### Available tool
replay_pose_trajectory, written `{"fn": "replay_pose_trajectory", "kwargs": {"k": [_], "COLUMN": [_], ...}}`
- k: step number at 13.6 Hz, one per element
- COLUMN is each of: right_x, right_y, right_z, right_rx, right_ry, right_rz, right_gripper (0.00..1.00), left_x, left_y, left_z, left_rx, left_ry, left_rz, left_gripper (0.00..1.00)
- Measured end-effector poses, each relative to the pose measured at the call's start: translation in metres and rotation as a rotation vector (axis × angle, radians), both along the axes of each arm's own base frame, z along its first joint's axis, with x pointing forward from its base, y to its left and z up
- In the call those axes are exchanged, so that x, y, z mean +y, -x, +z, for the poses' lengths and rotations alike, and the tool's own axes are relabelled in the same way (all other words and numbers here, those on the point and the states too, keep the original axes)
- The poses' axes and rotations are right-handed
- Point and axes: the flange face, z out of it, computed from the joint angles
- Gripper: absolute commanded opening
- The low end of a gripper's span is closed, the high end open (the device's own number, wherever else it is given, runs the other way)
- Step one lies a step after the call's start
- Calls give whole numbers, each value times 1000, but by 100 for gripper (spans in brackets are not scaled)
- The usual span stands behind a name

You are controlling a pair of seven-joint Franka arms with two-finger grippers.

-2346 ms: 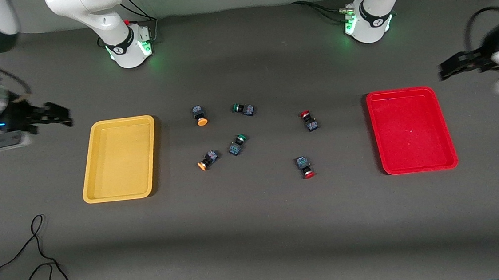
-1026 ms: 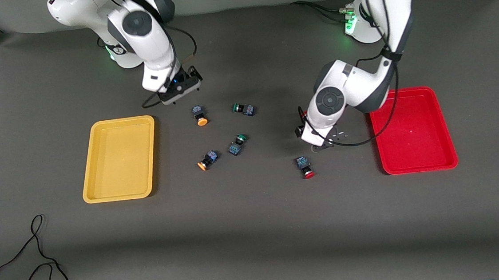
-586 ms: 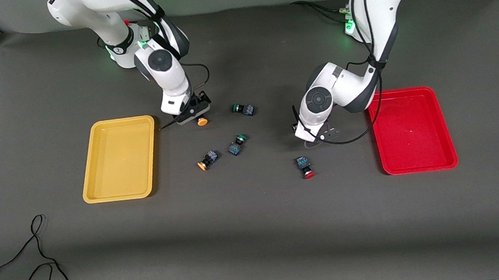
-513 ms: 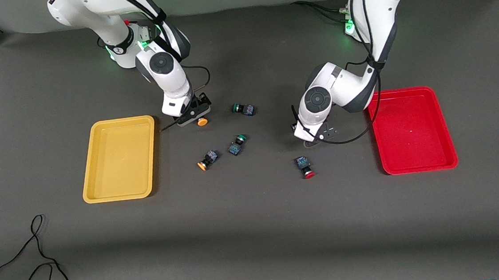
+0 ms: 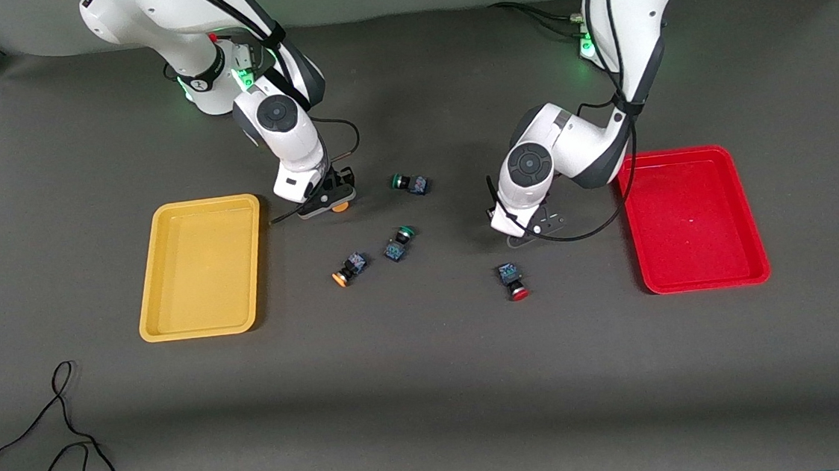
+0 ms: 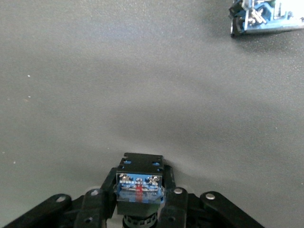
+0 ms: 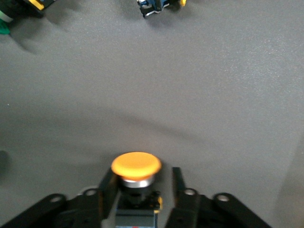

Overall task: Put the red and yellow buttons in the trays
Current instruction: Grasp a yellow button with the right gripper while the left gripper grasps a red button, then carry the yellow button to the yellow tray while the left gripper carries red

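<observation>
The left gripper's (image 6: 141, 209) fingers (image 6: 102, 202) stand on either side of a small push-button switch with a dark blocky body (image 6: 139, 183); its red cap is hidden under the wrist, only a red glint showing on its terminal face. They look pressed to its sides, so I judge them closed on it, low at the dark grey table (image 5: 433, 414), near the red tray end. The right gripper's (image 7: 141, 187) fingers (image 7: 179, 187) flank a second switch with a round orange-yellow cap (image 7: 136, 166); one finger seems to touch it, the other shows a slim gap, so whether the grip is made I cannot tell. This one lies near the corner of the shallow yellow plastic tray (image 5: 201, 266) at the right arm's end of the table.

Each arm works the end of the table where its matching tray waits, probably so each carry is short: the shallow red plastic tray (image 5: 691, 218) lies just beside the left arm's elbow. Both trays hold nothing yet. Mid-table lie another orange-capped switch (image 5: 349, 268) and another red-capped switch (image 5: 512, 280), with two green-capped switches (image 5: 409, 184) among them, which are best left alone.
</observation>
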Motion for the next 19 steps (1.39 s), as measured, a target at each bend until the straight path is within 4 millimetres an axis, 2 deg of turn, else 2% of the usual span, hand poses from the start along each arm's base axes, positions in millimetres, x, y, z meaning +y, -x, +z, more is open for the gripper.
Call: {"fn": "replay_pose_trajectory", "kwargs": {"k": [1,3,5,6,7,8,9,10,12,13,14,16,17,19], "right_x": [0,1,6,11,19,28,36,41,33,19,1,-55,-94,-185], "right_y": [0,-1,-7,-13,-22,-32,-44,-57,-88,-104,-120,-151,-166,-188], "right_z": [0,0,8,17,34,61,95,130,194,216,229,241,243,241], "right_rx": [0,-1,-1,19,46,73,96,111,119,113,101,85,88,101], "right_ry": [0,-1,-2,13,32,52,70,82,76,69,59,49,51,56], "right_rz": [0,0,-8,-25,-48,-74,-103,-137,-212,-250,-293,-357,-365,-351], "right_gripper": [21,19,18,18,18,17,17,17,17,17,17,17,17,16], "left_x": [2,9,30,49,75,106,142,179,242,264,280,300,303,305], "left_y": [-1,-11,-42,-60,-78,-93,-104,-112,-118,-116,-112,-93,-82,-68], "left_z": [1,16,62,91,120,142,156,160,146,131,113,72,55,40], "left_rx": [7,40,69,81,90,96,103,113,137,145,145,132,132,145], "left_ry": [-8,-43,-76,-82,-80,-73,-67,-74,-115,-123,-115,-92,-83,-76], "left_rz": [3,16,48,51,52,45,25,-7,-57,-70,-78,-86,-90,-100], "left_gripper": [0,0,0,0,0,0,0,0,0,0,0,0,0,0]}}
